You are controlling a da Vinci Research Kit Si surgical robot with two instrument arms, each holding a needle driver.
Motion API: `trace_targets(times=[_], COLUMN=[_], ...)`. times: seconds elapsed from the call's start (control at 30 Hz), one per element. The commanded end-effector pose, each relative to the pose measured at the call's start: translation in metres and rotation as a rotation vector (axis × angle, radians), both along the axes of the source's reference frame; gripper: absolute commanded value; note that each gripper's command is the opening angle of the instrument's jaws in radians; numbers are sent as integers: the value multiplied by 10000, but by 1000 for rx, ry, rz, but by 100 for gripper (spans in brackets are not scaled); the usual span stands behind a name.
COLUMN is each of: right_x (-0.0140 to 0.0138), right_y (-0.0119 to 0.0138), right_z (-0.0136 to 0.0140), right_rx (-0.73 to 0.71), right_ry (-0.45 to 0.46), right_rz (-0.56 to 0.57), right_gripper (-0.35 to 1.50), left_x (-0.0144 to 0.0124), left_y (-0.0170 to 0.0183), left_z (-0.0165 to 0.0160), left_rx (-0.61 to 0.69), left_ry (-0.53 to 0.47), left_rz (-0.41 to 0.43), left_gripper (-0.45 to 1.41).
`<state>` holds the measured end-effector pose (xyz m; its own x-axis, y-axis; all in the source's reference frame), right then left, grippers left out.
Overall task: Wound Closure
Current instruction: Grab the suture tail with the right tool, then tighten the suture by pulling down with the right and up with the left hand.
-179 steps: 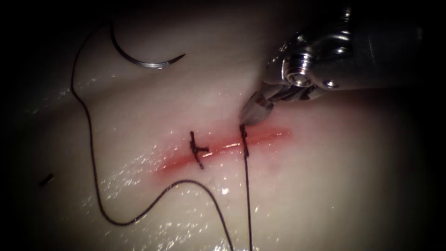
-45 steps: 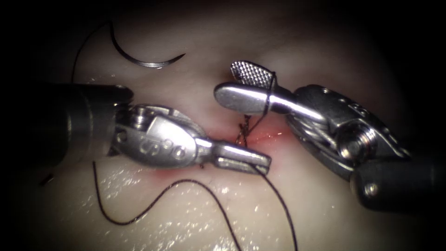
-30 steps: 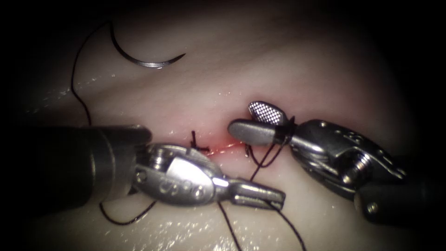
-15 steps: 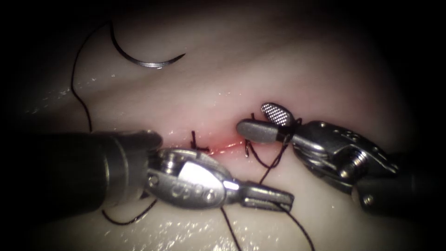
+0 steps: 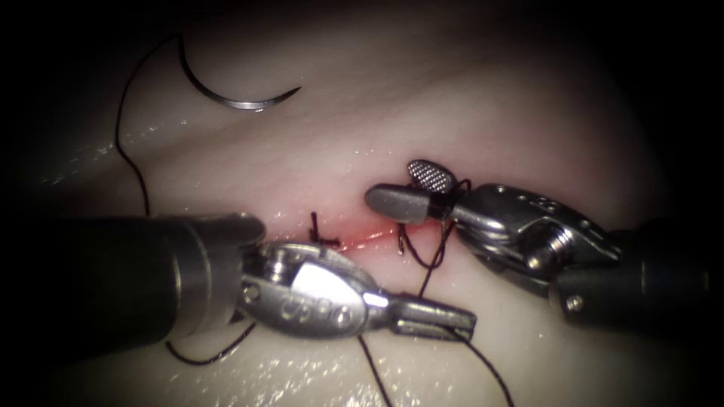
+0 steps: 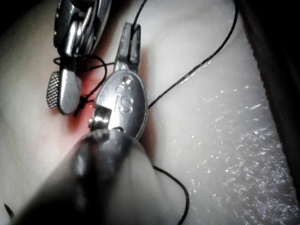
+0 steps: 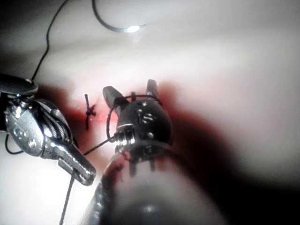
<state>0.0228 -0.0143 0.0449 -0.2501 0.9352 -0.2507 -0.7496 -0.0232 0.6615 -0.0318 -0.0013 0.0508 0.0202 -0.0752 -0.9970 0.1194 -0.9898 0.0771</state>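
1. My left tool (image 5: 452, 322) is clenched on the thread (image 5: 434, 264) at lower centre of the endoscope view.
2. My right tool (image 5: 403, 188) has its jaws parted, thread looped around them, above the cut (image 5: 362, 237).
3. The needle (image 5: 226, 94) lies free on the tissue (image 5: 452, 98), upper left, ungrasped.

Markings: left tool (image 5: 434, 320) carries stamped characters on its clevis face, visible in the endoscope and left wrist views (image 6: 131, 44); too indistinct to read. Right tool (image 5: 411, 188) clevis shows small raised marks, also illegible. No other text legible.
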Motion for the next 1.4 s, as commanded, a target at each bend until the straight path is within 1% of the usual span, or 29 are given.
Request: trace_targets(times=[0.03,0.07,0.1,0.13,0.17,0.2,0.47,0.57,0.6,0.63,0.67,0.7,0.9,0.97,1.0,1.1,1.17,1.27,1.4], right_x=[8,8,8,9,9,8,9,9,8,8,8,8,8,8,8,8,8,9,9], right_y=[1,2,2,2,2,1,-3,-5,-5,-5,-4,-4,-5,-6,-6,-9,-11,-12,-15], right_z=[4,4,4,4,4,4,-1,-2,-2,-2,-3,-3,-3,-3,-3,-2,-1,-1,-4], right_rx=[0,0,0,0,0,2,44,54,55,55,59,59,23,10,10,4,3,-5,-15], right_ry=[3,2,2,2,2,1,-21,-28,-28,-28,-26,-26,-24,-26,-26,-25,-22,-23,-24], right_rz=[1,1,1,1,1,-1,-30,-38,-38,-38,-34,-34,-53,-67,-67,-75,-78,-89,-106], right_gripper=[41,17,17,2,-20,-35,-35,-35,-35,-35,-35,-35,-35,-35,-35,-35,-35,-35,-35], left_x=[-5,-5,-5,-5,-5,-5,-1,4,11,11,18,18,51,72,72,93,105,115,117], left_y=[-1,-2,-2,-2,-3,-3,2,10,19,19,30,30,85,117,117,149,172,206,240], left_z=[5,5,5,6,6,6,4,0,-5,-5,-11,-11,-38,-49,-49,-55,-54,-45,-24], left_rx=[0,-1,-1,5,4,4,9,18,29,29,41,41,109,130,130,148,150,170,173], left_ry=[-2,-2,-2,-1,-1,-1,-5,-7,-1,-1,9,9,67,98,98,123,147,176,207], left_rz=[2,2,2,2,1,1,6,5,-1,-1,-12,-12,-71,-83,-83,-94,-105,-125,-155], left_gripper=[-45,-45,-45,-45,-45,-45,-45,-45,-45,-45,-45,-45,-45,-45,-45,-45,-45,-45,-45])
